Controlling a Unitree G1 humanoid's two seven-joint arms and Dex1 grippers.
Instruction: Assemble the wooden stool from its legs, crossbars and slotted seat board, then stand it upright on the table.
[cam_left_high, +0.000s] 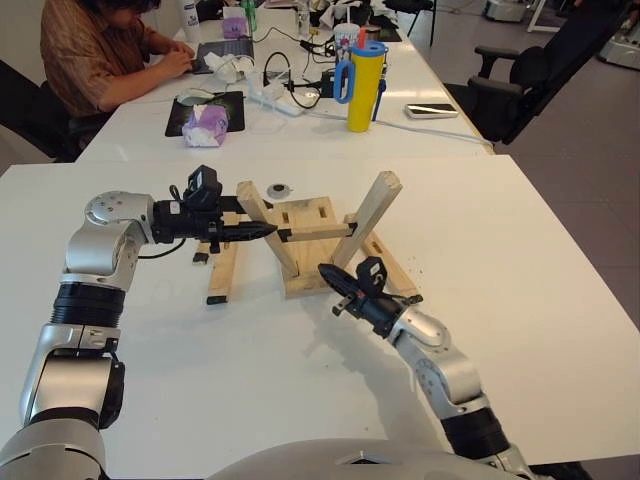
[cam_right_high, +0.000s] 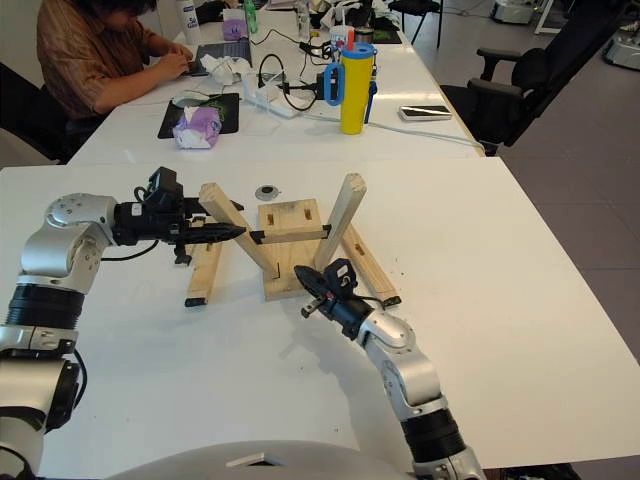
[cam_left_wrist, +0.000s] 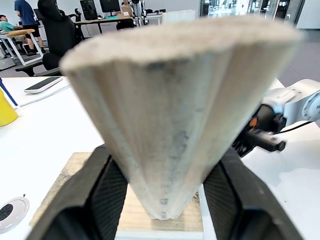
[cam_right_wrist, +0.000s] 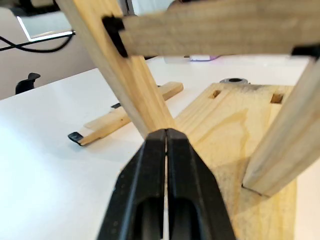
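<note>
Pale wood marks out the half-built stool on the white counter (cam_left_high: 520, 260). Its slotted seat board (cam_left_high: 305, 272) lies flat near the middle. Two legs rise from it, each leaning outward: the left leg (cam_left_high: 252, 197) tilts toward the robot's left and the right leg (cam_left_high: 372, 210) toward its right. A crossbar (cam_left_high: 318, 232) joins them partway up, with dark fittings at both ends. A loose leg (cam_left_high: 222, 272) lies flat on the counter just left of the board, and another wooden piece (cam_left_high: 393, 266) lies along the board's right edge.

From the left, the left gripper (cam_left_high: 258, 230) reaches in level with the crossbar, its jaws clamped around the left leg, one black finger on each side of the wood. The right gripper (cam_left_high: 328, 274) sits low over the near end of the seat board. Its jaws are pressed together with nothing between them, and the tips are between the feet of the two legs.
</note>
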